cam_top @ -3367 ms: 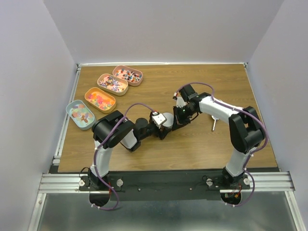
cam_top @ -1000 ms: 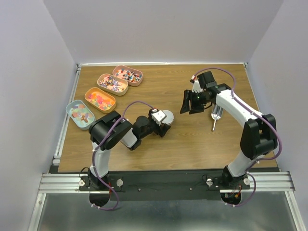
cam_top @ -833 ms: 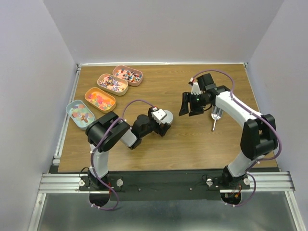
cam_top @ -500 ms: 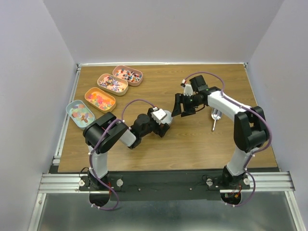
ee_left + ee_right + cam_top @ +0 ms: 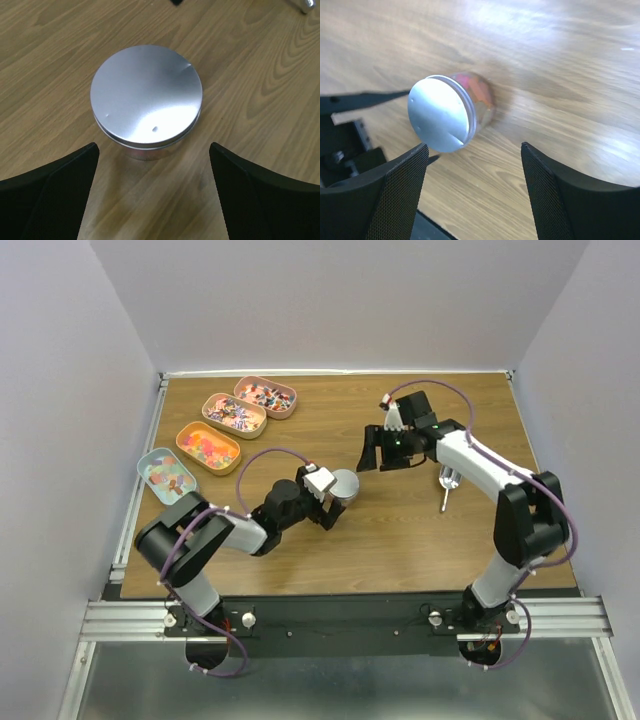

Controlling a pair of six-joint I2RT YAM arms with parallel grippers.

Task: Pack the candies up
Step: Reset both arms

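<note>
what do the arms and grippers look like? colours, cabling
The left arm and right arm match: white links, black joint housings, a purple cable along each. The left gripper has plain black wedge fingers; the right gripper has black mesh-textured fingers.

The candies (image 5: 207, 447) are tiny loose pieces in mixed orange, yellow, red, pink and pastel, sorted into four oval tins (image 5: 168, 503) that sit in a slanting row at the left rear of the table (image 5: 400, 540). More pink and red ones show through the clear wall of a lidded round jar (image 5: 440, 120) standing near the table's middle.
</note>
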